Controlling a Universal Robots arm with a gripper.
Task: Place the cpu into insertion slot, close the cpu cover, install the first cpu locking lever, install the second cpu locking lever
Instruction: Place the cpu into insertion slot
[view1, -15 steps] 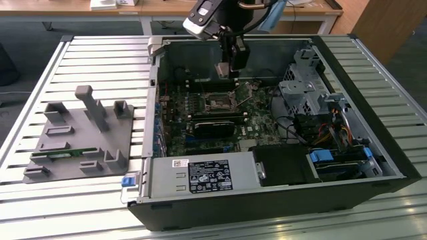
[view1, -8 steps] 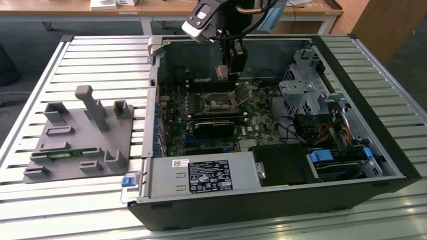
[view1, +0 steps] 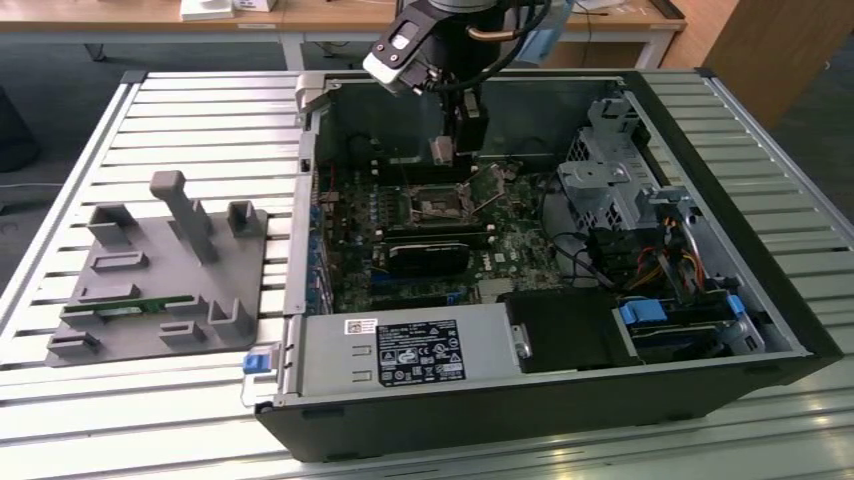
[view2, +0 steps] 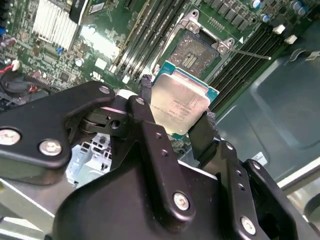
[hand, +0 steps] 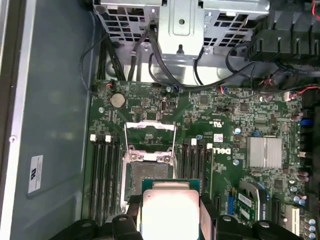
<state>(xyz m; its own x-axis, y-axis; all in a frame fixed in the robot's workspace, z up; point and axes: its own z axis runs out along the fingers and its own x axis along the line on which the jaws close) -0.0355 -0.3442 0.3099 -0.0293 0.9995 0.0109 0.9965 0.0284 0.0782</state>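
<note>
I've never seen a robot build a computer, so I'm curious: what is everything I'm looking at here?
table: one, silver, slatted, under everything.
computer case: one, black, lying open on the table.
circuit board: one, green, inside the case.
insertion slot: one, black-rimmed, on the board, no chip in it.
cpu cover: one, silver, flipped open beside the slot.
black card: one, plugged into the board.
power supply: one, silver with a black label, in the case.
fixture plate: one, grey, on the table, at the exterior view's left of the case.
cpu: one, silver-grey, held near the slot.
robot arm: one, black and silver, over the case; jaws: two, black, shut on the cpu's edges.
</note>
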